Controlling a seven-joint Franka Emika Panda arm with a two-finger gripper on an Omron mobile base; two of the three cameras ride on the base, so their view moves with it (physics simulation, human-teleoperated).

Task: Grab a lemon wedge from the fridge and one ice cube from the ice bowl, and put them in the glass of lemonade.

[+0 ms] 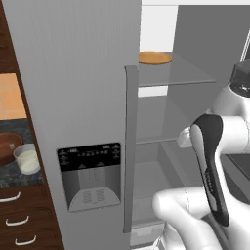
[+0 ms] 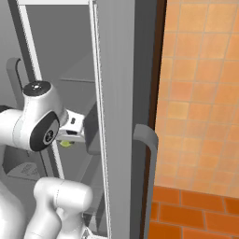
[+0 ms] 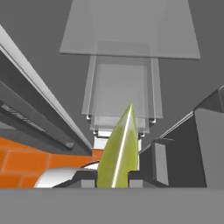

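Lemon wedge point(image 3: 117, 151) pinched tight in the claw point(image 3: 113, 177)

White arm is holding the wedge inside the open fridge point(image 1: 78, 97), beside the glass shelves (an orange disc point(image 1: 155, 58) is sitting on the top one). Its glass of lemonade point(image 1: 27, 159) is waiting on the desk point(image 1: 12, 175) beside the ice bowl point(image 1: 7, 148), so the wedge probably goes there next.

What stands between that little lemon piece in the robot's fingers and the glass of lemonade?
The gripper holds the lemon wedge inside the fridge. The fridge's closed grey dispenser door stands between it and the glass of lemonade on the counter.
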